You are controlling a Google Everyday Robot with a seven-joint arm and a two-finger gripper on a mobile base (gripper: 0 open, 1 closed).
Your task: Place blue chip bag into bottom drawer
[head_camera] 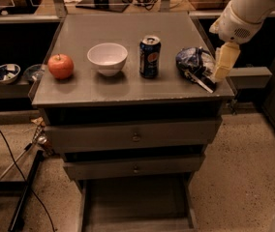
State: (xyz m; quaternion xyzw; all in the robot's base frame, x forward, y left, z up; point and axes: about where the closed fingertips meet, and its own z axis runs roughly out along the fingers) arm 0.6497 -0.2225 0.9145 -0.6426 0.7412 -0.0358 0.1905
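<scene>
The blue chip bag (pixel 194 61) lies crumpled on the right side of the grey cabinet top (pixel 128 88), to the right of the upright Pepsi can (pixel 150 56). My gripper (pixel 211 79) hangs from the white arm at the bag's right edge, close against it near the cabinet's front right corner. The bottom drawer (pixel 137 204) is pulled out below the cabinet, and its flat grey floor holds nothing.
A white bowl (pixel 107 58) and a red apple (pixel 61 66) sit left of the can. Two upper drawers with small knobs (pixel 136 137) are closed. A side shelf with bowls (pixel 6 73) and cables is at left. Another ledge (pixel 251 74) is at right.
</scene>
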